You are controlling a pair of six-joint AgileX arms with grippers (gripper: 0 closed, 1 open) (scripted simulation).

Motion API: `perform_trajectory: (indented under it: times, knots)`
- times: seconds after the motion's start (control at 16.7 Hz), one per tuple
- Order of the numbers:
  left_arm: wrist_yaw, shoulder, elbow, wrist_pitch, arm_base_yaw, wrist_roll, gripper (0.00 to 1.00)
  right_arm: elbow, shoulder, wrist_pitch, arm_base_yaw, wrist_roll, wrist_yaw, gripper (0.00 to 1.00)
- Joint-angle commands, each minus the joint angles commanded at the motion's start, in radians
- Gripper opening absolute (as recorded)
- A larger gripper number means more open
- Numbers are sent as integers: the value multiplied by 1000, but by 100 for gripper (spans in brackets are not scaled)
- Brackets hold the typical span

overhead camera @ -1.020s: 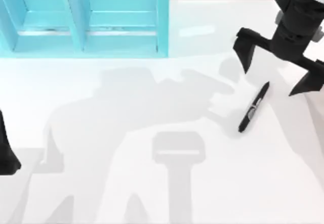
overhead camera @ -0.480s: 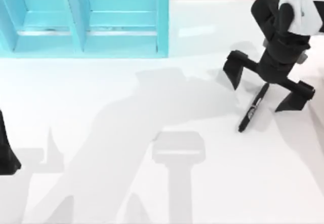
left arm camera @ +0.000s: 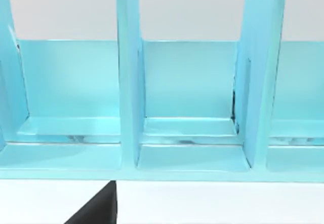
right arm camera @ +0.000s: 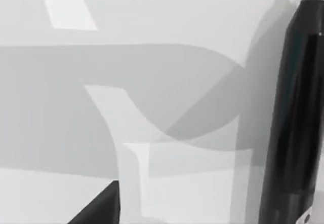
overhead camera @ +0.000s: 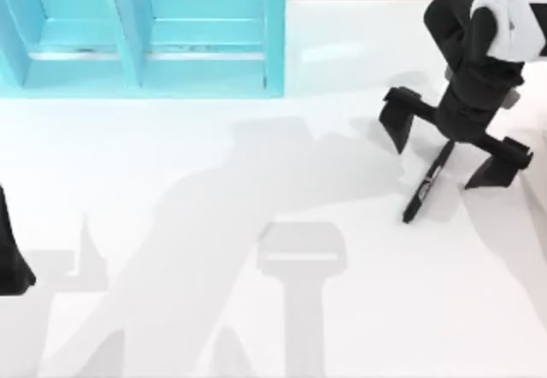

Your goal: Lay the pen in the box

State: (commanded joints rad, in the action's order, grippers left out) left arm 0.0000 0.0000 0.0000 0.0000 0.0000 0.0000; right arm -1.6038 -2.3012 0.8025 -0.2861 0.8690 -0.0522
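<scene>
The pen (overhead camera: 426, 183) lies flat on the white bench (overhead camera: 256, 327) at about three o'clock in the top view, slanted so that its upper end points toward one o'clock and its lower tip toward seven o'clock. The right end effector (overhead camera: 450, 151) hangs over the pen's upper end with its fingers spread wide, one finger (overhead camera: 398, 115) at the pen's ten o'clock side and the other at its three o'clock side, neither touching the barrel. In the right wrist view the pen (right arm camera: 296, 127) shows as a dark barrel on the bench. The turquoise box (overhead camera: 141, 32) stands at eleven o'clock, well apart from the pen, its upright dividers (left arm camera: 129, 82) splitting it into compartments. The left arm (overhead camera: 12, 254) is parked at nine o'clock; I cannot tell its end effector's state.
</scene>
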Motion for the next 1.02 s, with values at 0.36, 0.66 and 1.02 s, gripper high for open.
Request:
perform_trajectory:
  times: [0.36,0.66,1.02]
  knots:
    - [0,0,0,0,0,0,100,0,0,0,0,0,0,32]
    - [0,0,0,0,0,0,100,0,0,0,0,0,0,0]
    - [0,0,0,0,0,0,100,0,0,0,0,0,0,0]
